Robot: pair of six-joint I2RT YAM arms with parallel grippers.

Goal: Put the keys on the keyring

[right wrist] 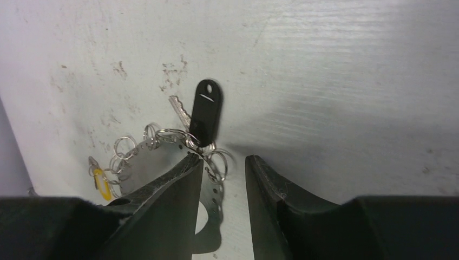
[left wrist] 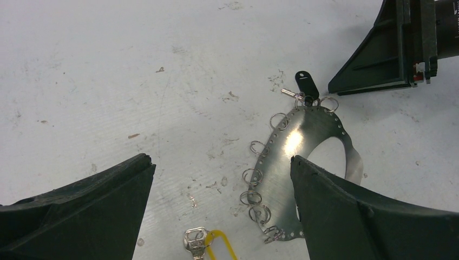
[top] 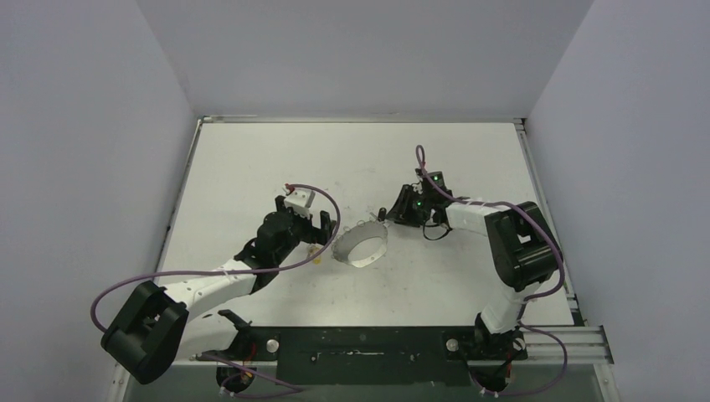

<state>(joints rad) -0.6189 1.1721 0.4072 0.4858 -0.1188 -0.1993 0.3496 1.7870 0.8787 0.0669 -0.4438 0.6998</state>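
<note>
The keyring (left wrist: pixel 303 135) is a silvery metal band bent into a loop, with small wire rings along its edge; it lies mid-table (top: pixel 362 243). The black-headed key (right wrist: pixel 205 111) rests at the band's far edge, its lower end among the small rings there. The yellow-headed key (left wrist: pixel 219 246) lies loose on the table beside the band's near end. My left gripper (left wrist: pixel 220 159) hovers wide open over that yellow key and the row of rings. My right gripper (right wrist: pixel 224 158) is narrowed but open, just to the right of the band's edge and the black-headed key; a gap shows beside its right finger.
The white tabletop (top: pixel 251 167) is scuffed and speckled with small marks. Grey walls close it in on the left, right and back. The arm bases and a black mounting bar (top: pixel 360 347) run along the near edge. Purple cables (top: pixel 126 285) loop off both arms.
</note>
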